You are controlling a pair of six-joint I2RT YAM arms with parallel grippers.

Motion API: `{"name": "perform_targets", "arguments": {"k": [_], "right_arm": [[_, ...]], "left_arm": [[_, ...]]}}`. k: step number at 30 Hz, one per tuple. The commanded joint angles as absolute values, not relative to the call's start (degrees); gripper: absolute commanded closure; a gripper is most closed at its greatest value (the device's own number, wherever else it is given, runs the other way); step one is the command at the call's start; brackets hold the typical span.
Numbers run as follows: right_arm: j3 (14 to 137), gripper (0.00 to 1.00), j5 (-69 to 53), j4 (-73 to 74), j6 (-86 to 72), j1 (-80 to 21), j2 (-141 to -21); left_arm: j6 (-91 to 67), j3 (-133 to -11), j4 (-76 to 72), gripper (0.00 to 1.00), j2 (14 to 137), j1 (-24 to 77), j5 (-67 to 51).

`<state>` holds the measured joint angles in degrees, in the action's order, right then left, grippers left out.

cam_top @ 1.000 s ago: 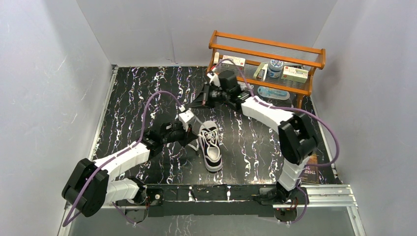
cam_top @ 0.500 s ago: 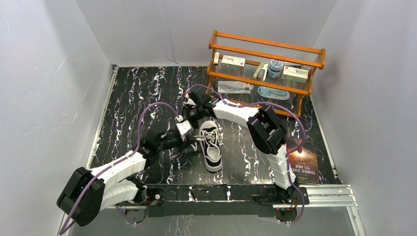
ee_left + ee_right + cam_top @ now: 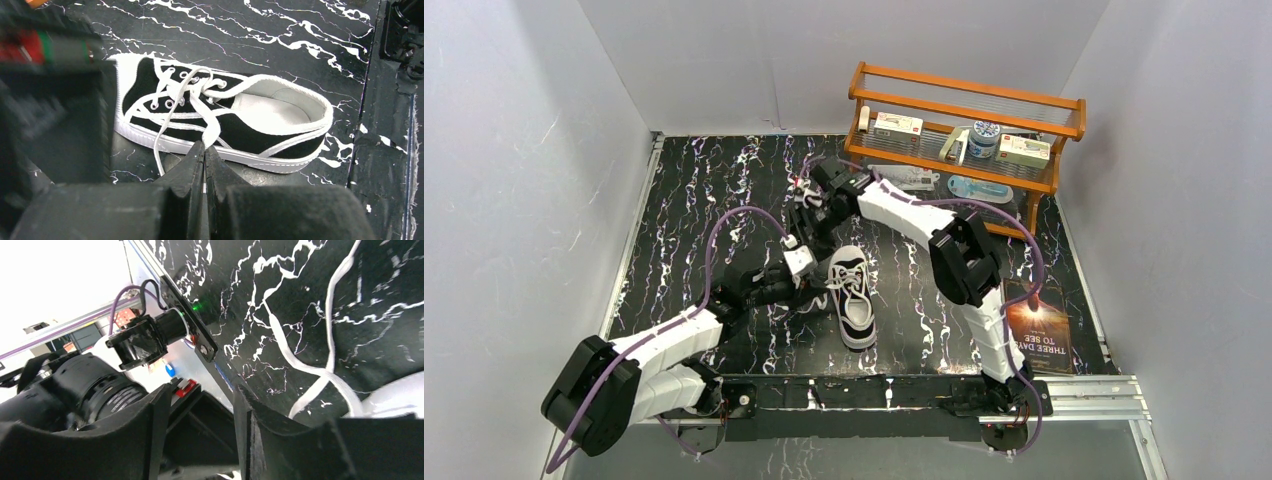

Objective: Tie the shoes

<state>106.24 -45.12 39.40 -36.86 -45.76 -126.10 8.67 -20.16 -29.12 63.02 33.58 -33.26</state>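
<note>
One small black canvas sneaker [image 3: 855,300] is noted upright on its white rubber sole on the tabletop [image 3: 724,190]. The white toe cap is pointed to the far side and the heel toward the arm bases. White lining is exposed at the open collar. The long white laces [image 3: 172,107] are threaded through the eyelets but not tied. One strand is draped down the side wall and pinched in the jaws of the left gripper [image 3: 204,150]. A thinner strand is trailed onto the tabletop.

Sneaker [image 3: 854,300] near centre of table [image 3: 684,200], left gripper [image 3: 816,295] just left, at its laces [image 3: 212,131], right gripper [image 3: 809,228] behind, shelf [image 3: 964,105] far right, book [image 3: 1034,325] near right.
</note>
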Motion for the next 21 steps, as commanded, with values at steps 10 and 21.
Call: {"name": "perform_targets", "arguments": {"k": [10,21], "right_arm": [[80.48,0.36,-36.82,34.12,-14.02,-37.89,-95.22],[51.35,0.31,-23.90,5.98,15.05,-48.19,-71.20]], "left_arm": [[-8.42,-29.20,-23.13,1.00,68.81,33.57,-29.79],[-7.84,-43.46,-5.97,1.00,78.94,33.08,-34.95]]}}
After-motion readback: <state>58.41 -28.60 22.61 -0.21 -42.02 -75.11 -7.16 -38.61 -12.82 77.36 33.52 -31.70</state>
